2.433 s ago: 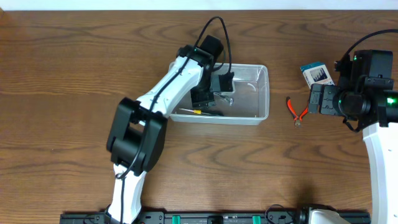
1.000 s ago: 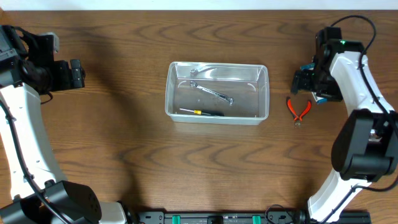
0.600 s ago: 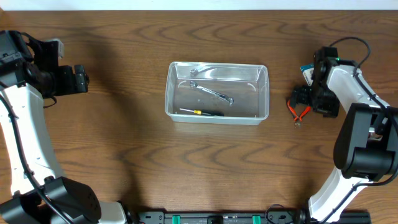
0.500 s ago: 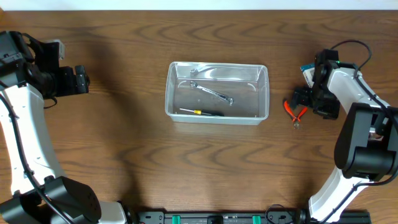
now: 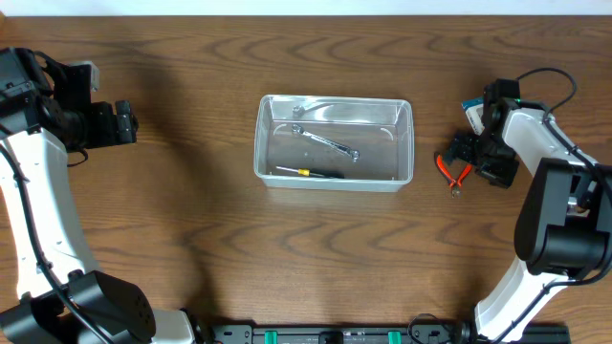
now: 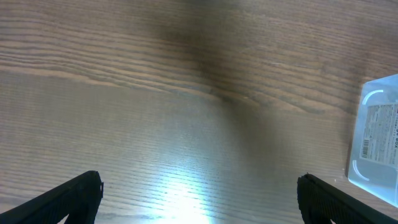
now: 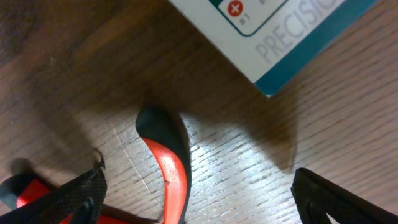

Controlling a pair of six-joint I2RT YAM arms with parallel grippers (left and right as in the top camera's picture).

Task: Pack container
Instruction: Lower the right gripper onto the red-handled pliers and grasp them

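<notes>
The clear plastic container [image 5: 334,141] stands mid-table and holds a silver wrench [image 5: 327,141] and a small screwdriver [image 5: 308,173]; its edge shows in the left wrist view [image 6: 379,140]. Red-handled pliers [image 5: 457,168] lie on the table to its right. My right gripper [image 5: 469,153] is open and low over the pliers' handles; in the right wrist view one red handle [image 7: 168,168] lies between its fingers [image 7: 205,199], not held. My left gripper [image 5: 124,122] is open and empty, far left of the container; its fingers show above bare wood [image 6: 199,193].
A small blue-and-white box [image 5: 474,110] lies just behind the pliers; its corner shows in the right wrist view [image 7: 273,37]. The table's far edge runs along the top of the overhead view.
The left arm left the container and swung out to the far left. The right gripper moved from over the box down onto the pliers' handles and is still moving slowly there.
</notes>
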